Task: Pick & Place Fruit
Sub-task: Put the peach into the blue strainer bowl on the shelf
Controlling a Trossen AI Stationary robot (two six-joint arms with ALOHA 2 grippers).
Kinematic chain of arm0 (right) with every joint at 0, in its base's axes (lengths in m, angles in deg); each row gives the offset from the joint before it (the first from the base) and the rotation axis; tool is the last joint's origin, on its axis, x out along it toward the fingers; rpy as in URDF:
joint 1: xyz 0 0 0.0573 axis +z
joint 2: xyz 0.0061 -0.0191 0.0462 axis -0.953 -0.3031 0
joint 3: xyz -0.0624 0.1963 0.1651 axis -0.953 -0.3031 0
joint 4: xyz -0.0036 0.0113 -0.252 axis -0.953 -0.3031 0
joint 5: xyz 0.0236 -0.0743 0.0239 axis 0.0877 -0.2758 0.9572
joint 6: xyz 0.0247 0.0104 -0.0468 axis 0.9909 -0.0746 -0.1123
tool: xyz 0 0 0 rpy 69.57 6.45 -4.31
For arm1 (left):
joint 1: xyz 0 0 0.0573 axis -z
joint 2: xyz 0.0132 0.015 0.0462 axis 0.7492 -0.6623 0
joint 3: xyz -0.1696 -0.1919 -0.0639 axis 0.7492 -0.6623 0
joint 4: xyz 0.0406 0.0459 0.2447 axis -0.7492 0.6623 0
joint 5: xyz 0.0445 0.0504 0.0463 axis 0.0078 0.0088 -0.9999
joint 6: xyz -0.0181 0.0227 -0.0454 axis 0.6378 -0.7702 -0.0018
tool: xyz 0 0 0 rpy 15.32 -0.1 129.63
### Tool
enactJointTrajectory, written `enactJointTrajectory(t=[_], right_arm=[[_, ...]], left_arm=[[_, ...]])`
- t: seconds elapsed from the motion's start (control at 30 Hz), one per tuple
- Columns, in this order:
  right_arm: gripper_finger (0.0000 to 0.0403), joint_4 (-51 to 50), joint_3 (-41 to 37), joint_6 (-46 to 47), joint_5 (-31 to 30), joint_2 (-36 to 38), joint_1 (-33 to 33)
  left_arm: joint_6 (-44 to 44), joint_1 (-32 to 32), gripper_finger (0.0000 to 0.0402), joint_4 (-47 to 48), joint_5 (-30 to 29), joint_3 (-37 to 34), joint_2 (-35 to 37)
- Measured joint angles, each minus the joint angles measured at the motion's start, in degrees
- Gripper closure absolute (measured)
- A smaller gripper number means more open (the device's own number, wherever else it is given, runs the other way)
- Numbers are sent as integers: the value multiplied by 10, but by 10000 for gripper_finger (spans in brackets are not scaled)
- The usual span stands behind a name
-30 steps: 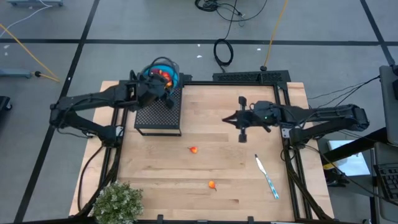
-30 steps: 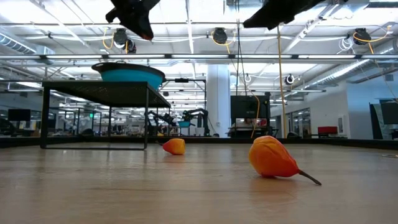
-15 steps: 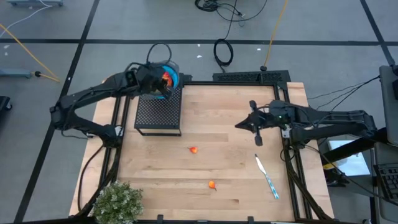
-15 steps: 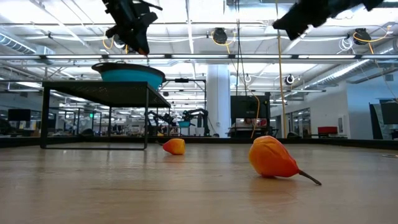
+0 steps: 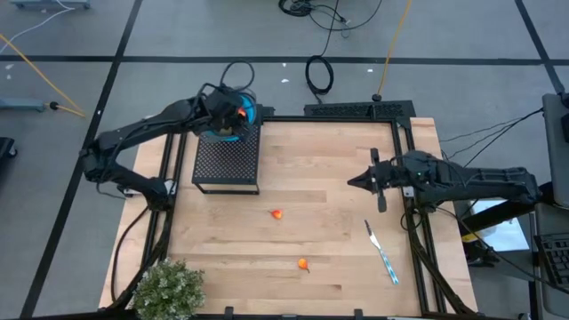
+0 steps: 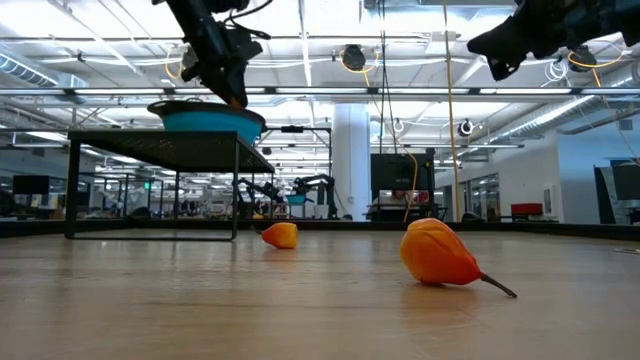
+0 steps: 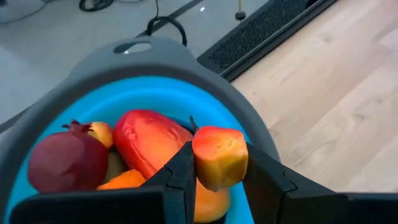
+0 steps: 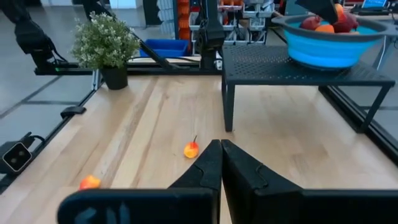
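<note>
Orange-yellow fruit piece (image 7: pixel 219 157) pinched in left gripper (image 7: pixel 214 167), over blue bowl (image 7: pixel 143 93) atop black stand (image 5: pixel 227 163). Best lowered near the fruit inside before release, to stop it bouncing out. Right gripper (image 8: pixel 221 155) shut, empty, above table (image 5: pixel 329 258). Two orange bits (image 5: pixel 277 214) (image 5: pixel 303 264) left on wood.

Floor: grey concrete floor (image 5: pixel 71 53) with dark seams, cables on it.
Ceiling: white beams and round hanging lamps (image 6: pixel 352 58).
Far room: white square column (image 6: pixel 351 160), workstations, glass partitions.
</note>
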Motion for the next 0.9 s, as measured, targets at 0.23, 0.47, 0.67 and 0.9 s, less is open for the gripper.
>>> enactJointTrajectory(t=[0.23, 0.47, 0.67, 0.9], right_arm=[[403, 0, -13, 24, -1, 16, 0], [403, 0, -13, 23, -1, 16, 0], [403, 0, -13, 22, -1, 16, 0], [403, 0, -13, 22, -2, 16, 0]], left_arm=[[5, -9, 304, 1, 0, 0, -14], [-2, -22, 304, 12, -11, 0, -14], [-4, -24, 292, 26, -10, 0, -14], [-5, -24, 245, 33, -9, 0, -14]])
